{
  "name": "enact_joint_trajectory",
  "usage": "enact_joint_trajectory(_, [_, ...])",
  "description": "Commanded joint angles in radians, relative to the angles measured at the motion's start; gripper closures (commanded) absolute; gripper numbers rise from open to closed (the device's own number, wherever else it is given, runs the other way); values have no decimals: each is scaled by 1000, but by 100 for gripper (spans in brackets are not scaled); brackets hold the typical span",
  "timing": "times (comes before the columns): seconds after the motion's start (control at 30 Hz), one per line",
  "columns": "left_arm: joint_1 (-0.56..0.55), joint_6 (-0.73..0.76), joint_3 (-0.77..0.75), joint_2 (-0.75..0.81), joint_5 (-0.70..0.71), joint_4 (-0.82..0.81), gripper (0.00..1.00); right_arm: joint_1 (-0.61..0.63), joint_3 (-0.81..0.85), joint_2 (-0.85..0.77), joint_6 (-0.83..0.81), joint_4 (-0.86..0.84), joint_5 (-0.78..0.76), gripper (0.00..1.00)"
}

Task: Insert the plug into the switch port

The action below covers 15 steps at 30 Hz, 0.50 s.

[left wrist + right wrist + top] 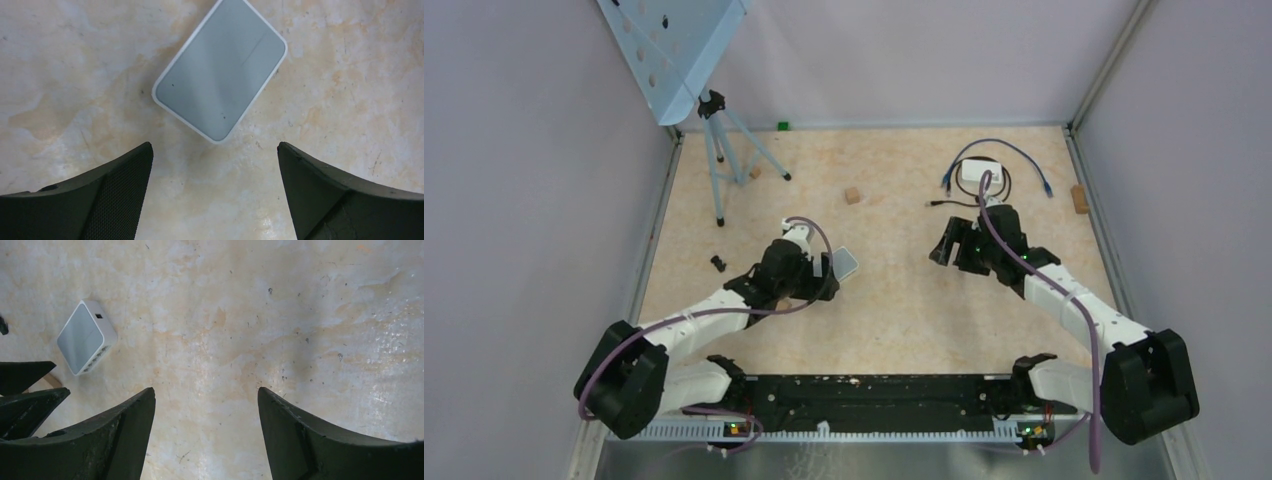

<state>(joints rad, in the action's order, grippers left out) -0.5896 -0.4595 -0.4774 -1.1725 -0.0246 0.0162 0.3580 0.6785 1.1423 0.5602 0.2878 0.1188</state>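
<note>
beige tabletop (894, 310): one grey switch (220, 67) near left hand (214, 147), one blue cable (999, 141) beyond right hand (205, 390); both hands wide, empty.

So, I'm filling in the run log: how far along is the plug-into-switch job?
Done: nothing yet; the switch lies on the table with nothing plugged in. In hand: the left gripper hovers over it, jaws open; the right gripper is open and empty over bare table. Left: pick up the blue cable lying at the far side, then insert its plug.
</note>
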Motion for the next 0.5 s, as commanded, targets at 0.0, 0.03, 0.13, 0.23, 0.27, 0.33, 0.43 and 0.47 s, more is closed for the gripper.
enact_joint_trajectory(0.0, [14, 45, -121, 7, 136, 20, 1, 5, 10, 0, 9, -22, 4, 26])
enact_joint_trajectory(0.03, [23, 51, -144, -4, 148, 18, 1, 4, 12, -4, 5, -14, 1, 26])
enact_joint_trajectory(0.13, [54, 65, -180, -54, 166, -8, 1, 5, 12, -21, -3, 5, -1, 26])
enact_joint_trajectory(0.23, [74, 87, -194, -134, 123, -74, 1, 4, 10, -28, -8, 17, 7, 26])
enact_joint_trajectory(0.27, [75, 93, -197, -160, 102, -86, 1, 4, 10, -30, -10, 19, 10, 26])
enact_joint_trajectory(0.33, [75, 99, -199, -216, 67, -105, 1, 5, 8, -34, -16, 23, 15, 26])
enact_joint_trajectory(0.43, [75, 99, -189, -281, 31, -127, 1, 4, 1, -34, -25, 20, 26, 26])
enact_joint_trajectory(0.47, [75, 96, -183, -291, -1, -133, 1, 4, -1, -30, -28, 17, 34, 26])
